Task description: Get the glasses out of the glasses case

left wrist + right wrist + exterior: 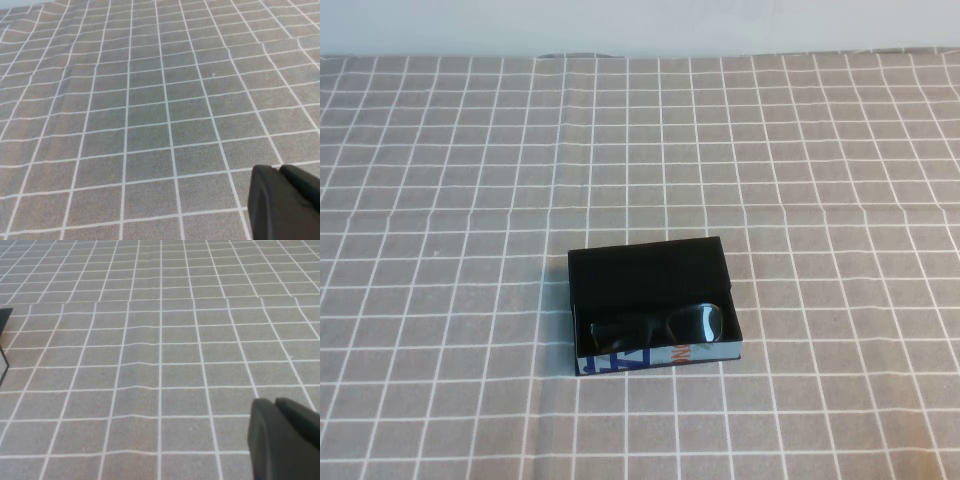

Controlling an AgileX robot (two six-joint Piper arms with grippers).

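- The glasses case [655,305], a shallow black box lying open, is seen in the high view a little below the middle of the table, on a grey tablecloth [470,200] ruled with white grid lines.
- The front wall of the case, printed in white and blue with a small orange mark, is turned toward the robot.
- The glasses [660,325], black-framed with dark lenses, are held inside the case, laid along its front wall; one lens is seen near the robot's right end of the box.
- The left gripper [285,202] is shown only in the left wrist view, as a dark shape held above bare cloth; whether its fingers are open or closed cannot be told.
- The right gripper [282,440] is shown only in the right wrist view, likewise above the cloth; its finger state cannot be told either.
- A corner of the case is caught at the edge of the right wrist view, well apart from the right gripper.
- Neither arm is seen in the high view.
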